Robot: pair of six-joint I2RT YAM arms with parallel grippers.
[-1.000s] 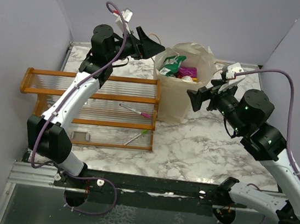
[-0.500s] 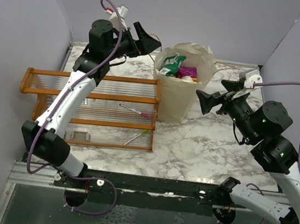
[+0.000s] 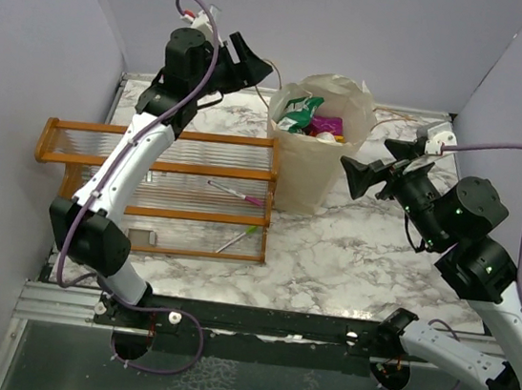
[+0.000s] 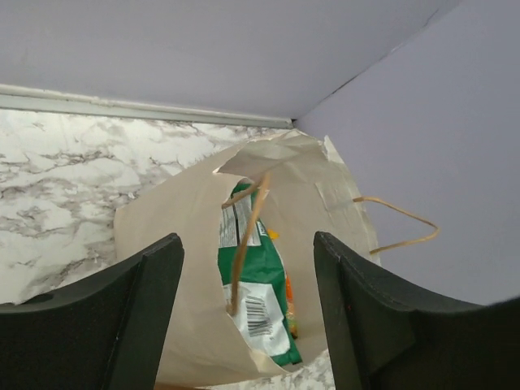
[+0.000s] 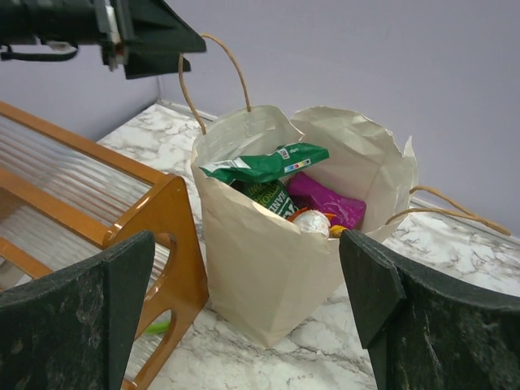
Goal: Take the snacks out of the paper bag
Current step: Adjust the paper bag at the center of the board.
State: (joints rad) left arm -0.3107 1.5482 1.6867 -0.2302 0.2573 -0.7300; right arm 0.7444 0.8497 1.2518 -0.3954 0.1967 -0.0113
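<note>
**Task barely begun, every snack in the bag**

Nearest me, the marble surface point(image 3: 359, 256) in front of my bases shows no packets at all. The orange wooden rack point(image 3: 158, 133) on my left holds only a couple of thin stick-like things and a small grey box-like thing, no snacks that I can see. So nothing counts as taken out yet.

My right pincer point(image 3: 373, 162) hovers just right of the paper bag point(image 3: 302, 176), jaws spread wide and nothing between them. It is apart from the bag and not touching it.

The bag stands upright near the middle back of the surface, against the rack's end, with its mouth open. A green-white packet point(image 3: 299, 112) pokes up on top and a magenta packet point(image 3: 326, 125) sits beside it. Bits of orange and something pale show underneath; how many more lie lower down I can't tell.

Farthest back, my left pincer point(image 3: 254, 64) hangs above and left of the bag mouth, also released and empty. A twine handle point(image 4: 244, 236) crosses the opening in front of the green-white packet.

My read: nothing done so far, and all packets are left to pull out.
</note>
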